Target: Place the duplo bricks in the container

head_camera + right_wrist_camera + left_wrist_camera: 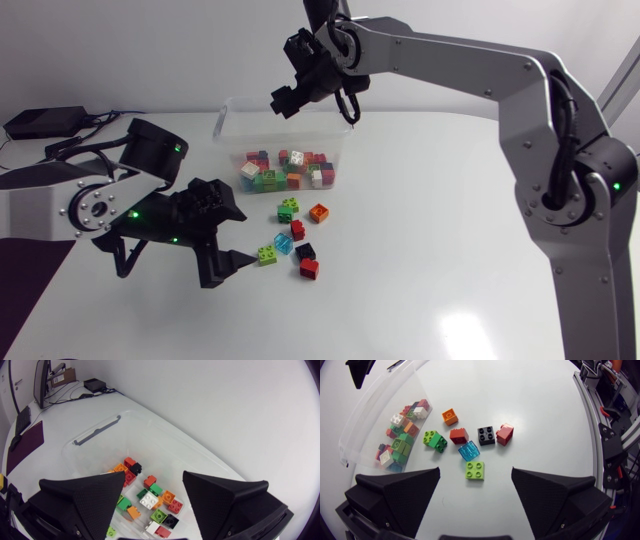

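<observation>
Left arm lies low, left gripper [476, 471] angled down, fingers wide apart. Right arm stretches past the middle, right gripper [153, 476] raised, fingers spread.

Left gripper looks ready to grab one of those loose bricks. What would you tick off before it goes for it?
1. Left gripper open and empty: ok, fingers spread wide.
2. Lime brick lined up between the fingers: ok in the left wrist view.
3. Room around it: not ok, the light blue brick sits very close beside it.
4. Height above the table: still well above the bricks.
5. Way into the container free: not ok, the right gripper hangs open over it.
</observation>
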`<action>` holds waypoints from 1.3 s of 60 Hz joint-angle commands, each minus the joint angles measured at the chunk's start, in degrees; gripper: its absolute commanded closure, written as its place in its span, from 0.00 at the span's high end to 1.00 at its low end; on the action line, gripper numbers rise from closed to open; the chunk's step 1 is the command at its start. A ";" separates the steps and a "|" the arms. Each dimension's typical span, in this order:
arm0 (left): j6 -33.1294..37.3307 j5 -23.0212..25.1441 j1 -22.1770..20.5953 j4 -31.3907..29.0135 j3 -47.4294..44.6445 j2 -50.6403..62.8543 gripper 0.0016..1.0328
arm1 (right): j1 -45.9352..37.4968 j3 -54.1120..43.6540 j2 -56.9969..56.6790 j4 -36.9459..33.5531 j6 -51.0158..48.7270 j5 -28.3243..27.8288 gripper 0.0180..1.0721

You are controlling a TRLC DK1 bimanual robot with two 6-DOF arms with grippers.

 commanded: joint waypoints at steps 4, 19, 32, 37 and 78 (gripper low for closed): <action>2.06 -0.48 -0.28 3.58 -1.23 6.01 0.96 | -1.10 -8.85 -9.46 -0.42 0.40 0.01 0.90; 2.68 -1.54 -0.54 8.33 -0.18 13.21 0.96 | -2.15 -27.13 -23.70 0.45 -2.14 -1.48 0.90; 2.94 -1.97 -1.07 9.03 3.51 19.10 0.96 | -1.36 -42.07 -34.60 0.89 -2.58 -2.10 0.90; 2.59 -1.97 -1.68 9.03 5.09 21.65 0.96 | -0.57 -47.26 -37.23 0.89 -3.29 -2.19 0.90; 1.80 -1.97 -2.56 4.81 9.40 28.24 0.27 | 9.97 -72.48 -37.50 8.72 -7.94 -3.86 0.90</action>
